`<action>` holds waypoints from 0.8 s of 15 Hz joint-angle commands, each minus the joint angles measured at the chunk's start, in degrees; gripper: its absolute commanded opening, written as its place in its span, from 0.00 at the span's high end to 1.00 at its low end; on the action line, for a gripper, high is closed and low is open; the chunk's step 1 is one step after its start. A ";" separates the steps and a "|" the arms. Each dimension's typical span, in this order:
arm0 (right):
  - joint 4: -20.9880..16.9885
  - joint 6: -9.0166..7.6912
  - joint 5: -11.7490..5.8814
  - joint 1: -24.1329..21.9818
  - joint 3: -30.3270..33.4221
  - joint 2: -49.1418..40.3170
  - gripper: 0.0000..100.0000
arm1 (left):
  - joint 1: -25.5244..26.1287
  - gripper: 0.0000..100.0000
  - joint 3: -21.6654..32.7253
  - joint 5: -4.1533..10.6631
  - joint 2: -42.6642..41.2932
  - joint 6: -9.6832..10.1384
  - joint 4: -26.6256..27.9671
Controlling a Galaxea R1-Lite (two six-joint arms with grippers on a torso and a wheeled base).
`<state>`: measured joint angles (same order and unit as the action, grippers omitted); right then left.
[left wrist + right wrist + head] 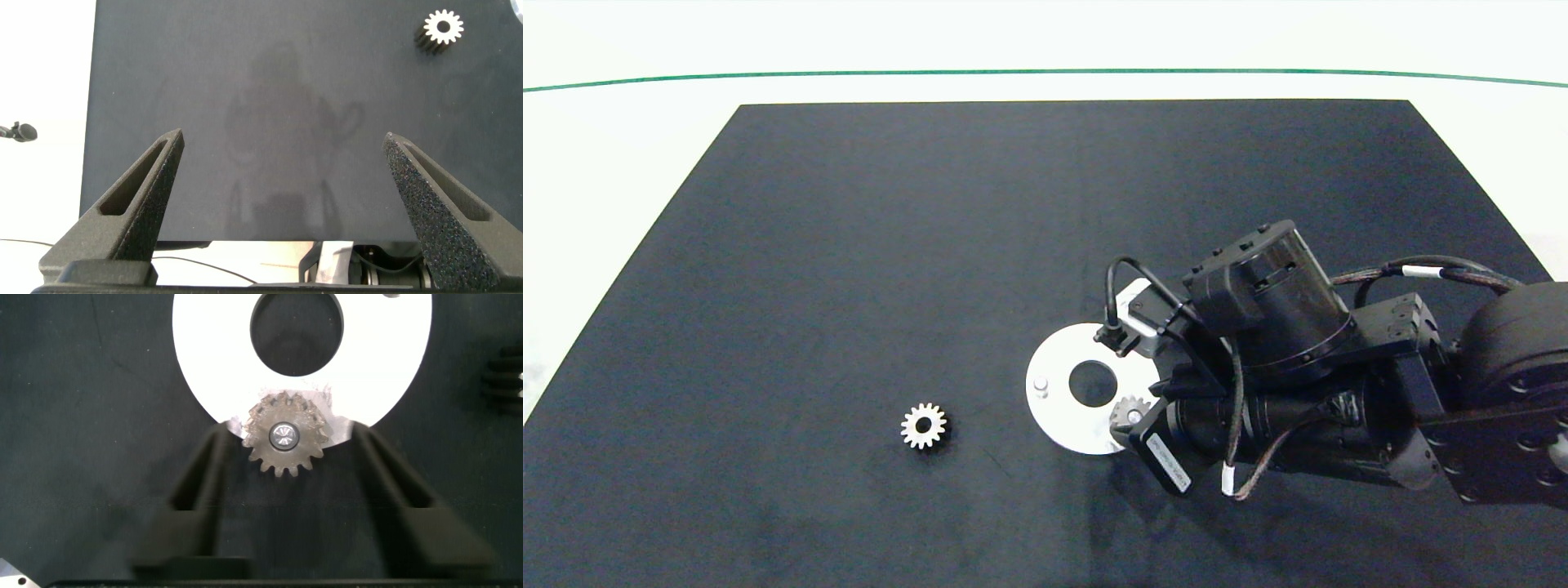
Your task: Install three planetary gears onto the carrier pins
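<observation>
white disc (pixel 1058 384) right of mat centre. one gear (pixel 284 434) seated on near pin, pin top showing through its bore. right gripper (pixel 286 457) straddles it, fingers spread, apparently not clamping. left pin (pixel 1041 382) bare; far pin hidden under arm. second gear (pixel 924 425) loose on mat, left of disc. third i can't find for sure. left gripper (pixel 282 175) wide open, empty, over bare mat. i judge one done, two left.

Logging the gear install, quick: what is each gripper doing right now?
Left gripper: open, holding nothing, over bare mat.
Right gripper: open, fingers either side of the gear seated on a carrier pin.
</observation>
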<state>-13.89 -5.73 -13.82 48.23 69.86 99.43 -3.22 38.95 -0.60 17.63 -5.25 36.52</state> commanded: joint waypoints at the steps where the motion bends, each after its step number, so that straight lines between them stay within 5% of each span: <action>1: -0.09 -0.16 -1.12 0.11 -0.08 -1.16 0.00 | -0.12 0.00 0.34 -0.02 0.04 -0.02 0.22; 3: -0.79 -2.09 -5.07 -2.26 0.80 -6.88 0.00 | 0.05 0.00 0.60 -0.02 -0.40 -0.02 0.22; 5: -3.69 -4.82 -4.72 -9.29 2.91 -10.22 0.00 | -0.12 0.00 0.60 -0.02 -0.58 -0.02 1.53; 8: -4.13 -4.38 2.40 -19.05 4.40 -8.28 0.00 | 0.05 0.00 0.95 -0.02 -1.28 -0.02 3.12; 12: -3.96 -2.53 3.01 -17.73 8.01 -2.22 0.00 | 0.14 0.00 1.66 -0.02 -1.54 -0.02 3.20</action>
<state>-17.75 -8.42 -10.78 29.84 76.22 94.15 -3.11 40.38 -0.60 16.20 -5.25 39.50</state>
